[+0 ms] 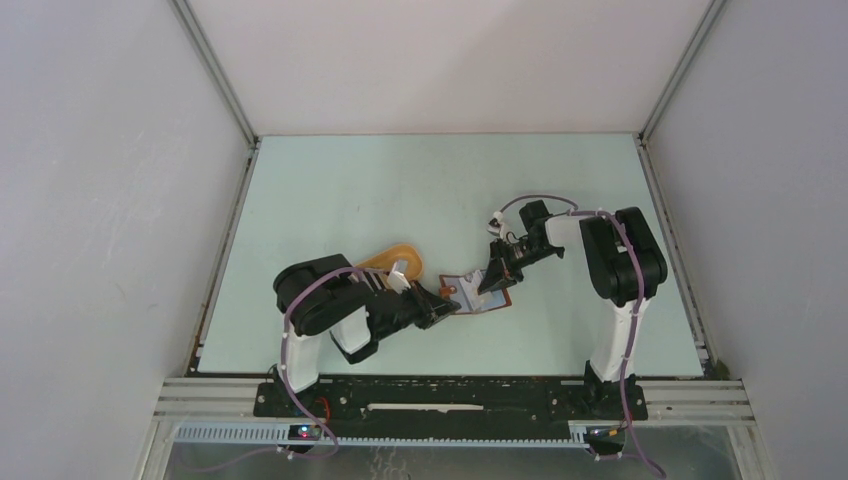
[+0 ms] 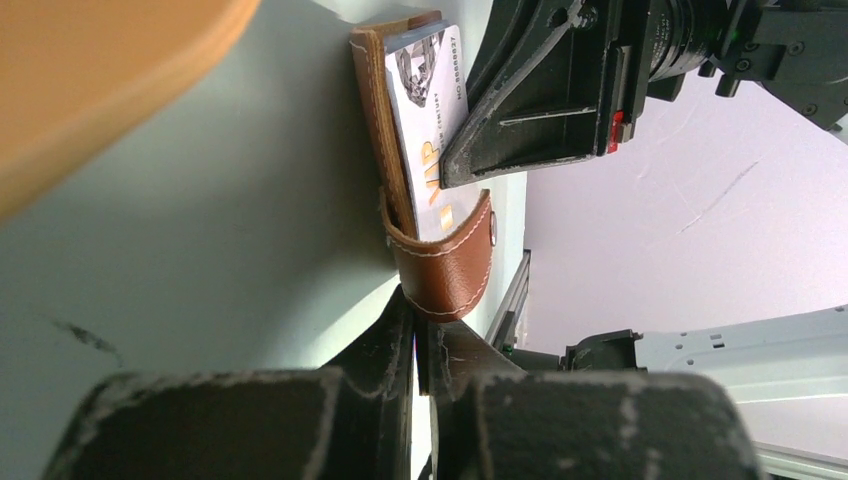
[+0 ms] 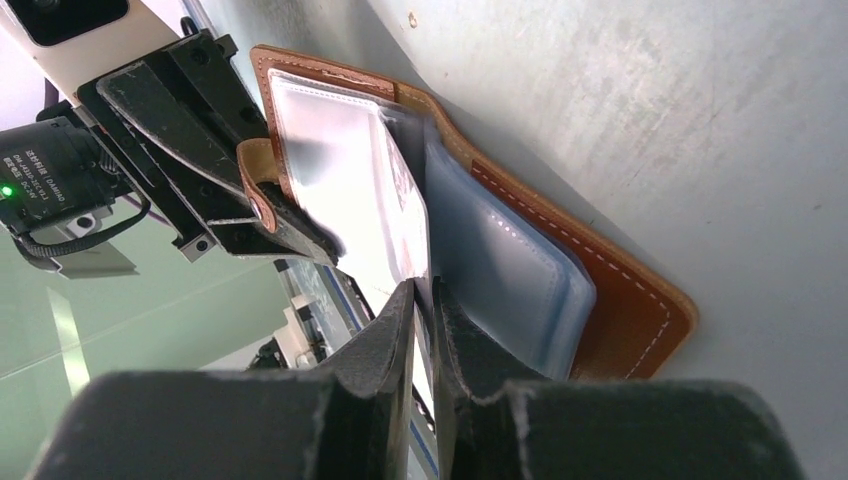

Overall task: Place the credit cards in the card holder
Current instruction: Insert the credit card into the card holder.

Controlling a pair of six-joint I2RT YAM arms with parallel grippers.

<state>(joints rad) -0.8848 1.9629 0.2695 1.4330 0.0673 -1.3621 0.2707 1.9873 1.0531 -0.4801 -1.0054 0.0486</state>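
Card holder [image 1: 475, 300] lies open at the middle of your desk [image 1: 400, 180], with a card [image 3: 395, 200] partly in.
Your left end effector [image 2: 415, 308] pinches the card holder by its brown strap [image 2: 447, 262]. Your right end effector [image 3: 422, 295] is narrowed on the white card's edge at a clear sleeve. An orange tray [image 1: 392, 258] sits just beside.

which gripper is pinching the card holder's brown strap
The left gripper: it clamps the stitched strap of the card holder, whereas the right gripper pinches a white card inside it.
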